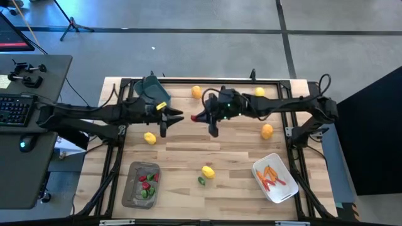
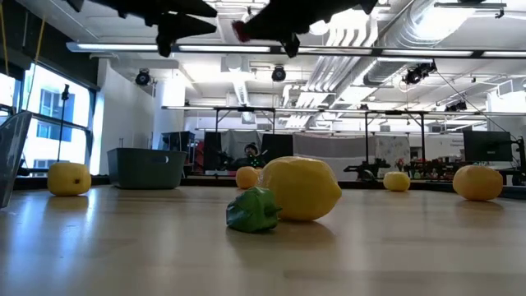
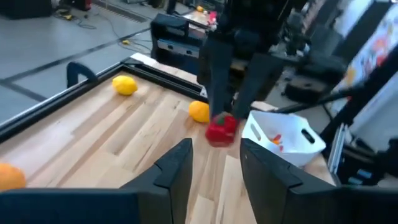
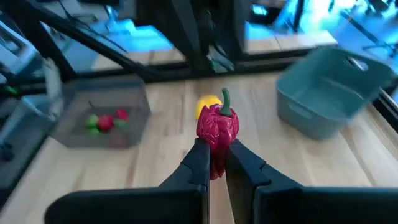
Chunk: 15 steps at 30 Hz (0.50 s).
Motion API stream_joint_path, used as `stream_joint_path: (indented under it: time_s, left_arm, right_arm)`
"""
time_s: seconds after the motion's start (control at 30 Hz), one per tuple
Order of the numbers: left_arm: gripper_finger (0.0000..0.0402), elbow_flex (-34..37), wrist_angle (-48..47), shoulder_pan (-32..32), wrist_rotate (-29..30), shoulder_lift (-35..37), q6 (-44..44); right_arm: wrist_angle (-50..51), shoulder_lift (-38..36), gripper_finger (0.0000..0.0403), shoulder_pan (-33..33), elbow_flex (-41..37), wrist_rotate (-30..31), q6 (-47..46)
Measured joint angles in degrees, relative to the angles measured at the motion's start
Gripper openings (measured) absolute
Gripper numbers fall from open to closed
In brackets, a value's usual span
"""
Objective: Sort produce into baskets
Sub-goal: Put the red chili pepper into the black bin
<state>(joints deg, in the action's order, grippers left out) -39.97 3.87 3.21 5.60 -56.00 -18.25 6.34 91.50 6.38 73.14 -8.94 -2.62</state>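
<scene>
Right hand [image 4: 216, 163]: fingers clamped on red pepper [image 4: 218, 127], raised above counter [image 1: 188, 141] centre. Left hand [image 3: 214, 163]: fingers apart, empty, facing pepper just ahead. Blue-grey tub [image 1: 152, 91] behind left hand; grey tray [image 1: 141, 183], white tub [image 1: 274, 177] at near edge.

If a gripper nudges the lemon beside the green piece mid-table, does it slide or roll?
The lemon is rounded and rests on a small patch of bare table, so it probably rolls. Its pointed end may curve the path. The green piece near it would likely be shoved along.
</scene>
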Motion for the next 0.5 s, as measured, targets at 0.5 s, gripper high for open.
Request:
stream_joint_path:
  time_s: [0.5]
  left_arm:
    - [0.0121,-4.7,7.1,0.1,-6.8,-9.4,1.3]
  right_arm:
    - [-2.4,0.0,0.0013,-2.3,0.0,1.4,-0.3]
